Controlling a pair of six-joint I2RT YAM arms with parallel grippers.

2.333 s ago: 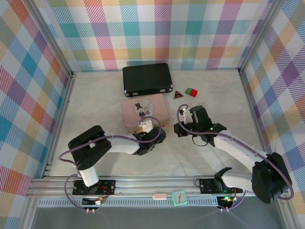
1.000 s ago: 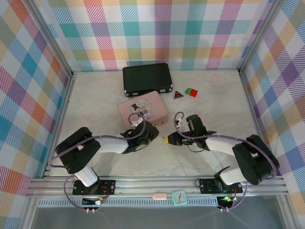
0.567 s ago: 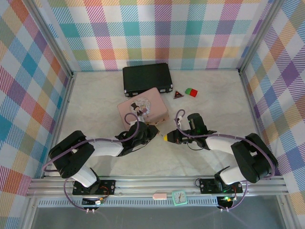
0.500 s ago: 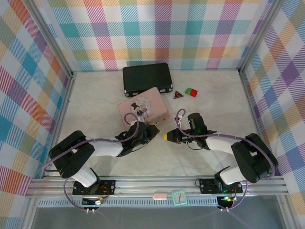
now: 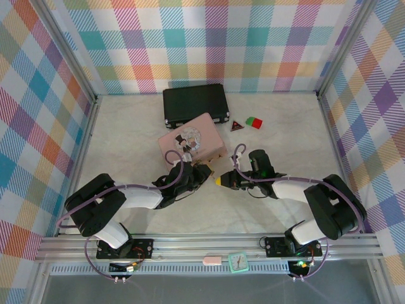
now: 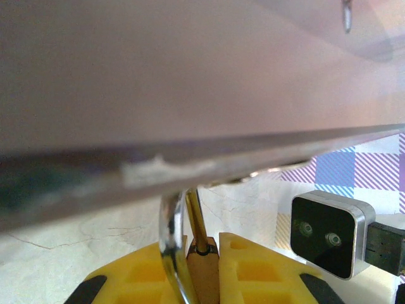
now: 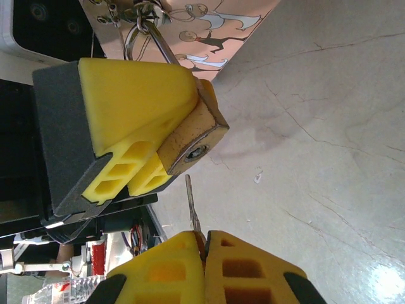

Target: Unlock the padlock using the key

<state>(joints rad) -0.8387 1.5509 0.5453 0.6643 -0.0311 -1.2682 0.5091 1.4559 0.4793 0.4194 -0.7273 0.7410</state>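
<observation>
The brass padlock [image 7: 193,142] is pinched between the yellow fingers [image 7: 136,95] of my left gripper [image 5: 202,172], keyhole end facing the right wrist camera. Its silver shackle [image 6: 171,231] runs up through the clasp of the pink box [image 5: 190,142]. In the left wrist view the padlock body [image 6: 204,272] sits in the left gripper [image 6: 202,244]. My right gripper [image 7: 204,239] is shut on the slim grey key [image 7: 192,206]. The key's tip stands just below the keyhole, a small gap apart. From above, the right gripper [image 5: 219,182] faces the left one.
A black case [image 5: 195,103] lies behind the pink box. A dark triangle [image 5: 237,125] and red and green blocks [image 5: 254,121] sit at the back right. Checked walls close in the marble table [image 5: 285,139], with bare surface to the right and front.
The pink box has turned and shifted slightly back as the left gripper moved with the padlock. The right gripper has crept left with the key, closer to the padlock.
</observation>
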